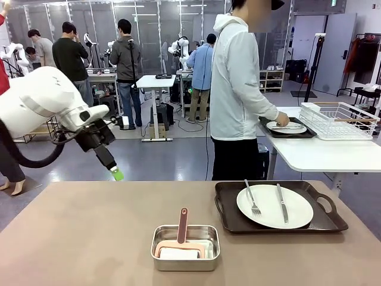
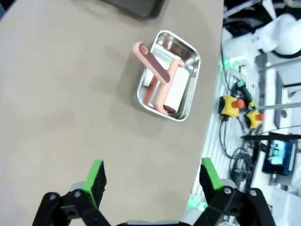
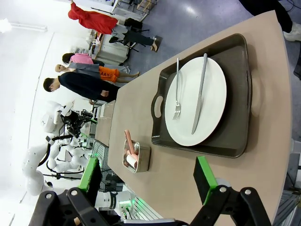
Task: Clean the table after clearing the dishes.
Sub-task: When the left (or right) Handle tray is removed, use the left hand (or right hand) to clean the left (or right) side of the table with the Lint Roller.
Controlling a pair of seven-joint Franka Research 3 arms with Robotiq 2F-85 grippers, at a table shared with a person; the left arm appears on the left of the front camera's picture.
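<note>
My left gripper (image 2: 153, 172) hangs above the table (image 1: 89, 226) with its green pads spread wide and nothing between them. Looking down along it, I see bare tabletop directly beneath and, farther ahead, the steel pan (image 2: 188, 47) with the pink-handled roller (image 2: 162, 77) lying in it, its handle sticking out over the rim. My right gripper (image 3: 146, 169) is just as wide apart and just as empty. It hovers off the near edge of the table, looking across at the dark tray (image 3: 235, 141) that carries a white plate (image 3: 211, 99) with a fork (image 3: 177, 96) and a knife (image 3: 199, 94) on it.

That tray sits on the table's right side, just beside the pan, but I judge the wiping step to be under way. At the far side the person's hand (image 1: 282, 119) rests on a second plate (image 1: 294, 128), on another tray (image 1: 265, 124) on the white table (image 1: 321, 155), next to a wire rack (image 1: 339, 119).

The wiping goes ahead now, with this last tray still on the table. For that I will bring my left gripper down over the roller's handle, line the pads up across it and close, lifting it clear of the pan without dragging the pan along.
</note>
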